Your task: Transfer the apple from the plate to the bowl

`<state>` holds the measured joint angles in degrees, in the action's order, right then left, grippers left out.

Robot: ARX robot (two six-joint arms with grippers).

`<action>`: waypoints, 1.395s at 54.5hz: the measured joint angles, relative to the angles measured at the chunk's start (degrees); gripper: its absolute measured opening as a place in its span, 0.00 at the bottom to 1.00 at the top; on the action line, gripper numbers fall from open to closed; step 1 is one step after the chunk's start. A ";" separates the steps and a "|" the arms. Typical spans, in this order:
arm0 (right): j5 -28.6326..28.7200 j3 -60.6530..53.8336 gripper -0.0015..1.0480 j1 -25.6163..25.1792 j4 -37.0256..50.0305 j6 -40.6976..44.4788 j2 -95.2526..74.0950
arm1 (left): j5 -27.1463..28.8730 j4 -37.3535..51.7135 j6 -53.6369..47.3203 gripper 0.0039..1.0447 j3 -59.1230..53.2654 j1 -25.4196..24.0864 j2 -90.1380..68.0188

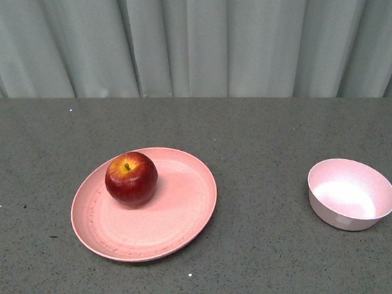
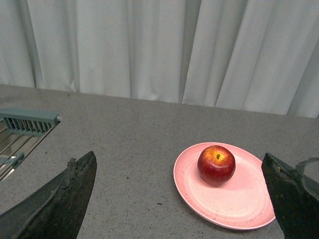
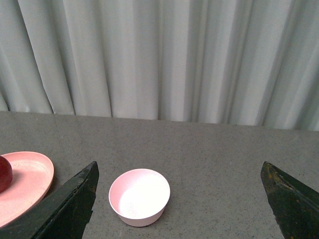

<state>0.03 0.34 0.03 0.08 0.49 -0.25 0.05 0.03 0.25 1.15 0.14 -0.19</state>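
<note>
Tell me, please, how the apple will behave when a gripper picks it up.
The apple is round, so a nudge would probably roll it across the shallow plate. Its glossy skin may slip in a grip. It looks firm, so it likely keeps its shape.

Only the two wrist views show any of the robot's body. The left gripper [image 2: 178,157] stands wide open, and its two dark, wedge-shaped fingers [image 2: 62,201] taper to blunt tips set far apart. Their surface looks rough and scuffed. The gripper is held up in the air, pointing toward the far side and tilted slightly downward. The right gripper [image 3: 179,164] has the same pose. Its dark fingers [image 3: 70,204] are spread just as wide, raised, aimed toward the far side and closed on nothing.
</note>
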 joint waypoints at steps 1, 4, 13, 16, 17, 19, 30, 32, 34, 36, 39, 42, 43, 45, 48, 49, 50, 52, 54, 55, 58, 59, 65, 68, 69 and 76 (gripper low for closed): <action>0.00 0.00 0.91 0.00 0.00 0.00 0.00 | 0.00 0.00 0.00 0.94 0.00 0.00 0.00; 0.00 0.00 0.91 0.00 0.00 0.00 0.00 | 0.00 0.00 0.00 0.94 0.00 0.00 0.00; 0.00 0.00 0.91 0.00 0.00 0.00 0.00 | 0.00 0.00 0.00 0.94 0.00 0.00 0.00; 0.00 0.00 0.91 0.00 0.00 0.00 0.00 | 0.00 0.00 0.00 0.94 0.00 0.00 0.00; 0.00 0.00 0.91 0.00 0.00 0.00 0.00 | 0.00 0.00 0.00 0.94 0.00 0.00 0.00; 0.00 0.00 0.91 0.00 0.00 0.00 0.00 | 0.00 0.00 0.00 0.94 0.00 0.02 0.00; 0.00 0.00 0.91 0.00 0.00 0.00 0.00 | 0.00 0.00 0.00 0.94 0.00 0.00 0.00; 0.00 0.00 0.91 0.00 0.00 0.00 0.00 | 0.00 0.00 0.00 0.94 0.00 0.00 0.00; 0.00 0.00 0.91 0.00 0.00 0.00 0.00 | 0.00 0.00 0.00 0.94 0.00 0.00 0.00; 0.00 0.00 0.91 0.00 0.00 0.00 0.00 | 0.00 0.00 0.00 0.94 0.00 0.00 0.00; 0.00 0.00 0.91 0.00 0.00 0.00 0.00 | 0.00 0.00 0.00 0.94 0.00 0.00 0.00; 0.00 0.00 0.91 0.00 0.02 0.00 0.00 | 0.00 0.00 0.00 0.94 0.00 0.00 0.00; 0.00 0.00 0.91 0.00 0.00 0.00 0.00 | 0.00 0.00 0.00 0.94 0.00 0.00 0.00; 0.00 0.00 0.91 0.00 0.00 0.00 0.00 | 0.00 0.00 0.00 0.94 0.00 0.00 0.00; 0.00 0.00 0.91 0.00 0.00 0.00 0.00 | 0.00 0.00 0.00 0.94 0.00 0.00 0.00; 0.00 0.00 0.91 0.00 0.00 0.00 0.00 | 0.00 0.00 0.00 0.94 0.00 0.00 0.00; 0.00 0.00 0.91 0.00 0.00 0.00 0.00 | 0.00 0.00 0.00 0.94 0.00 0.00 0.00; 0.00 0.00 0.91 0.00 0.00 0.00 0.00 | 0.00 0.00 0.00 0.94 0.00 0.00 0.00; 0.00 0.00 0.91 0.00 0.00 0.00 0.00 | 0.00 0.00 0.00 0.94 0.00 0.02 0.00; 0.00 0.00 0.91 0.00 0.00 0.00 0.00 | 0.00 0.00 0.00 0.94 0.00 0.00 0.00; 0.00 0.00 0.91 0.00 0.00 0.00 0.00 | 0.00 0.00 0.00 0.94 0.00 0.00 0.00; 0.00 0.00 0.91 0.00 0.00 0.00 0.00 | 0.00 0.00 0.00 0.94 0.00 0.00 0.00; 0.00 0.00 0.91 0.00 0.00 0.00 0.00 | 0.00 0.00 0.00 0.94 0.00 0.00 0.00; 0.00 0.00 0.91 0.00 0.00 0.00 0.00 | 0.00 0.00 0.00 0.94 0.00 0.00 0.00; 0.00 0.00 0.91 0.00 0.00 0.00 0.00 | 0.00 0.00 0.00 0.94 0.00 0.00 0.00; 0.00 0.00 0.91 0.00 0.00 0.00 0.00 | 0.00 0.00 0.00 0.94 0.00 0.00 0.00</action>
<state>0.03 0.34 0.03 0.08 0.49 -0.25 0.05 0.03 0.25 1.15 0.14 -0.19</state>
